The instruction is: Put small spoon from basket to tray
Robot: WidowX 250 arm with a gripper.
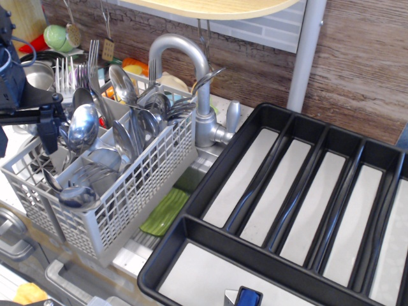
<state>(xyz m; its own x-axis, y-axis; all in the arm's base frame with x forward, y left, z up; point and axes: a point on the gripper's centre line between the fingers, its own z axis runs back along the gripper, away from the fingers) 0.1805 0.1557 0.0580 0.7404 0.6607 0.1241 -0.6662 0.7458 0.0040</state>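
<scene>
At basket front-left compartment: small spoon, bowl low, thin handle rising. Judged light, stiff, slick steel; best pinched high on handle. Fingers just above, open.

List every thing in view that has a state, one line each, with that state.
Light grey lattice plastic cutlery basket: upright, crowded with spoons and forks.
Large black plastic cutlery tray: long compartments bare, a small blue object at its near edge.
Black robot gripper: at the basket's left end, above the cutlery; open.
Curved steel faucet: no water running.
Big-bowled silver spoon: standing in the basket, bowl up.
</scene>
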